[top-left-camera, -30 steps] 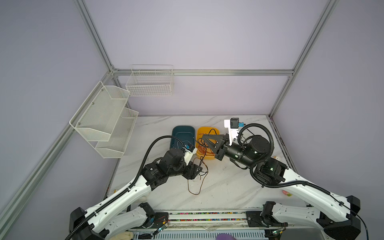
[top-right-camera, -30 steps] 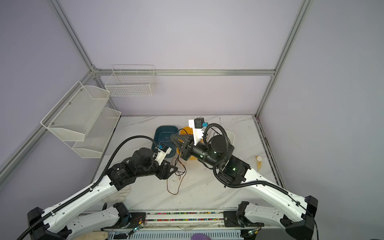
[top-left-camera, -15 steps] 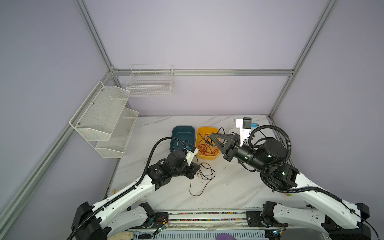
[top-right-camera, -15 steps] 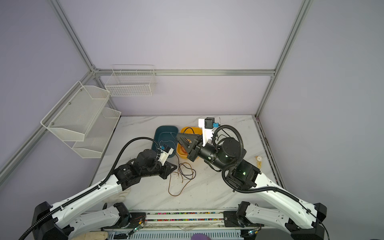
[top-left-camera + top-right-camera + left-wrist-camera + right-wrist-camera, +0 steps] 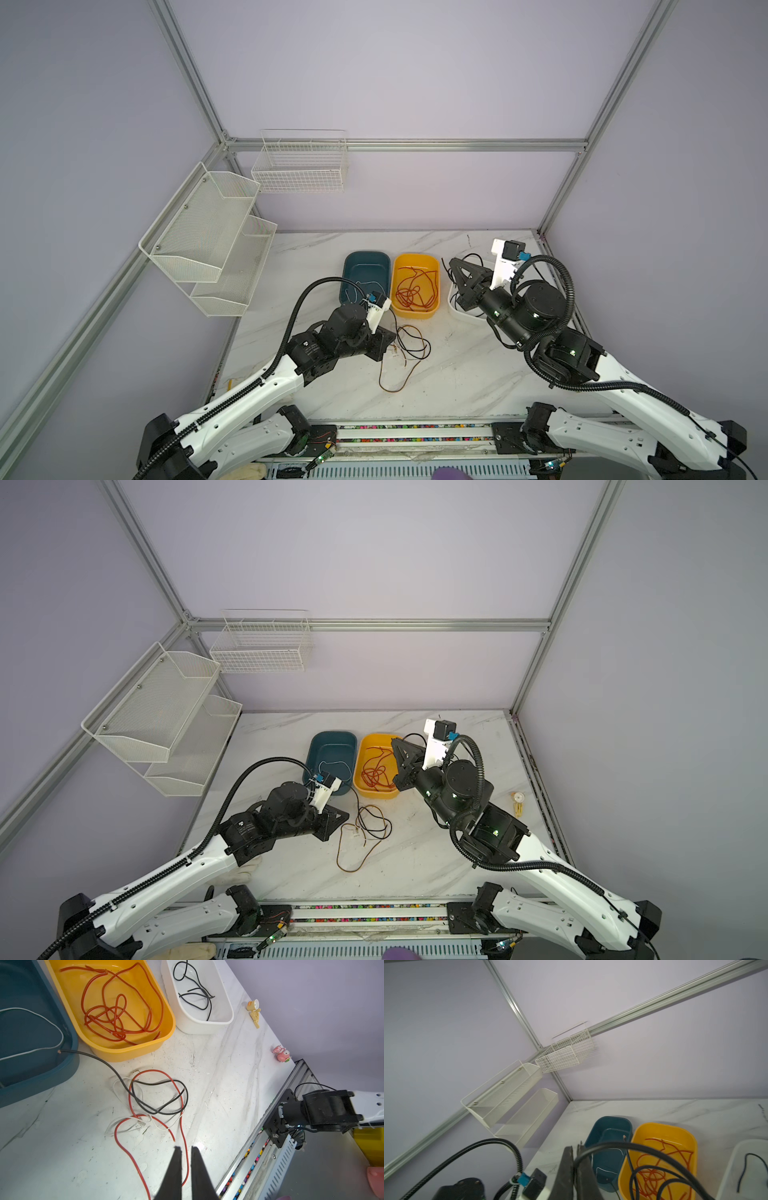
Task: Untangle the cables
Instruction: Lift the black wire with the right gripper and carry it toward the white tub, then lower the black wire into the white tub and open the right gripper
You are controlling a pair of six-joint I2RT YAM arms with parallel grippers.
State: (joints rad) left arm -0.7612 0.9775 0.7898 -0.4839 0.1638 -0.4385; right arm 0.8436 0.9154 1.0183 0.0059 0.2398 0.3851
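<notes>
Marble tabletop (image 5: 457,374), curly cables (image 5: 143,1114), left end effector (image 5: 185,1148) barely parted, right end effector (image 5: 576,1147) clenching black cable (image 5: 612,1143)

**Where my cameras look**

My stereo head hangs high at the front, looking down and inward; both top views hold the whole table (image 5: 457,374), nearly alike. My left wrist camera looks down past my left gripper (image 5: 185,1148), close to the table. My right wrist camera looks past my right gripper (image 5: 575,1147) toward the wire basket (image 5: 564,1057). Both wrist views share the yellow bin (image 5: 133,1051) (image 5: 664,1125) and blue bin (image 5: 41,1078) (image 5: 610,1120).
</notes>
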